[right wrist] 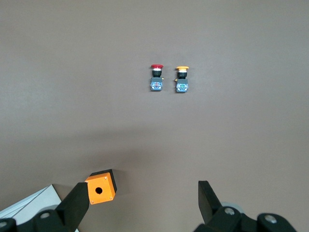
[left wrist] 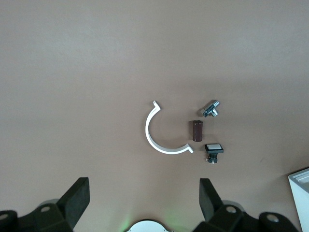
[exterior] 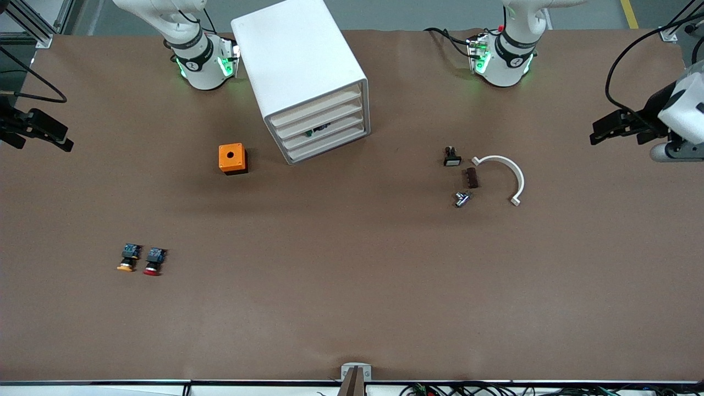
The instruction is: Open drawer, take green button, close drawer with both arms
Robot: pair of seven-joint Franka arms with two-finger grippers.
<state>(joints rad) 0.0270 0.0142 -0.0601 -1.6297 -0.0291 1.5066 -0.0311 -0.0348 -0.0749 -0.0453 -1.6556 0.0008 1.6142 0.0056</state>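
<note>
The tall white cabinet [exterior: 300, 60] stands between the arm bases, with its four cream-fronted drawers [exterior: 324, 132] all shut. A small dark and green thing [exterior: 318, 131] shows in the gap above the third drawer from the top; I cannot tell whether it is the green button. My left gripper [exterior: 602, 129] hangs open and empty over the left arm's end of the table, also shown in its wrist view [left wrist: 145, 203]. My right gripper [exterior: 55, 135] hangs open and empty over the right arm's end, also shown in its wrist view [right wrist: 144, 205].
An orange box [exterior: 232, 158] with a hole sits beside the cabinet. Yellow-capped [exterior: 127, 258] and red-capped [exterior: 154, 261] buttons lie nearer the camera. A white curved piece [exterior: 520, 175], a black switch [exterior: 452, 157], a brown block [exterior: 471, 177] and a metal part [exterior: 462, 199] lie toward the left arm's end.
</note>
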